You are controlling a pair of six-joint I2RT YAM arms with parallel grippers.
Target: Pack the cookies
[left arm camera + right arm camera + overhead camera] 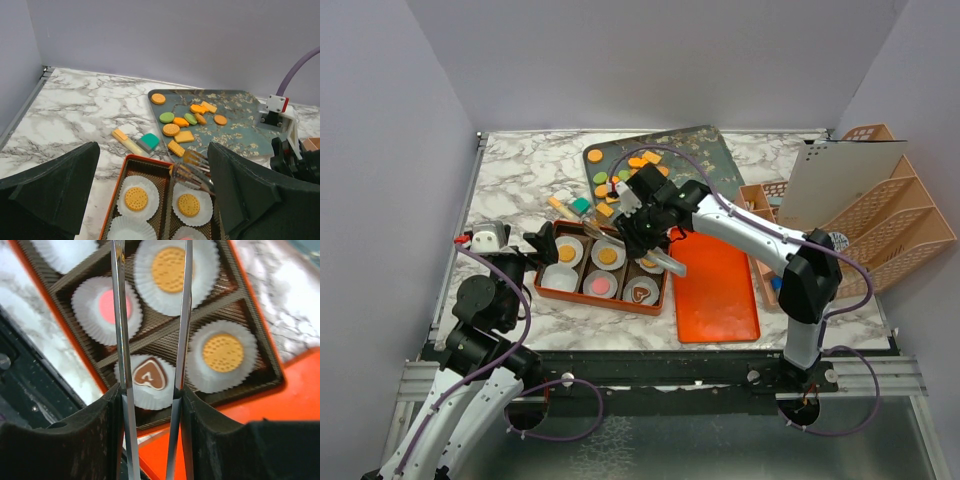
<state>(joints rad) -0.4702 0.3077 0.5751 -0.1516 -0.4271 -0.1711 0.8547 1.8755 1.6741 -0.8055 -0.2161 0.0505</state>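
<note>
Cookies (181,122) on tray (240,135) behind box (603,303); lid (718,295) right of box.

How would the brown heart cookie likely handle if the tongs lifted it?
The heart cookie looks flat and solid: probably stiff and light. The thin metal tongs may slip on its smooth edges. Its flimsy paper cup might shift too.

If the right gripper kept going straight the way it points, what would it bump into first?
The right gripper holds metal tongs, whose tips lead. They would probably touch the paper cup with a round orange cookie in the box first; depth is unclear.
</note>
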